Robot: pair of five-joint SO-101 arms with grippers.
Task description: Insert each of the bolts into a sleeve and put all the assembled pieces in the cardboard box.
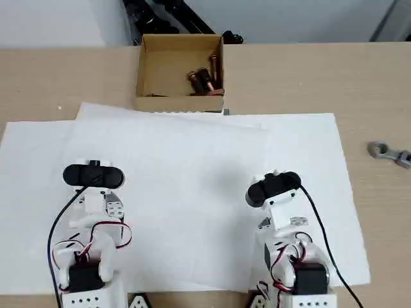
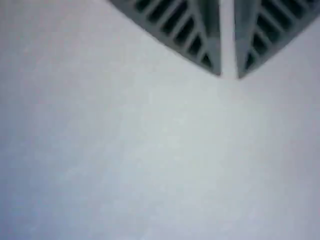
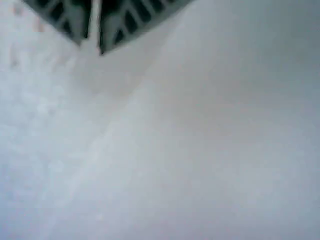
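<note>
The wooden table (image 1: 385,83) spans the whole high view, with a pale wall and some dark gear (image 1: 167,16) behind its far edge. White paper (image 1: 192,179) covers most of the table in front of me. It is at least two overlapping sheets, one set a little farther back than the other.

My two arms stand side by side at the near edge, the left arm (image 1: 93,192) and the right arm (image 1: 276,196), both folded low over the paper. My left gripper (image 2: 228,75) has its fingers drawn together with a thin slit between them. It holds nothing and hangs over bare paper. My right gripper (image 3: 90,47) is the same: fingers nearly meeting, nothing pinched, white paper beneath.

One cardboard box (image 1: 142,70) sits on the table at the far edge of the paper, well apart from both grippers. Inside it, toward its right side, lies a cluster of copper-coloured bolt-and-sleeve pieces (image 1: 207,82), too bunched for me to count. One small metal tool (image 1: 388,154) lies on bare wood far to my right.
</note>
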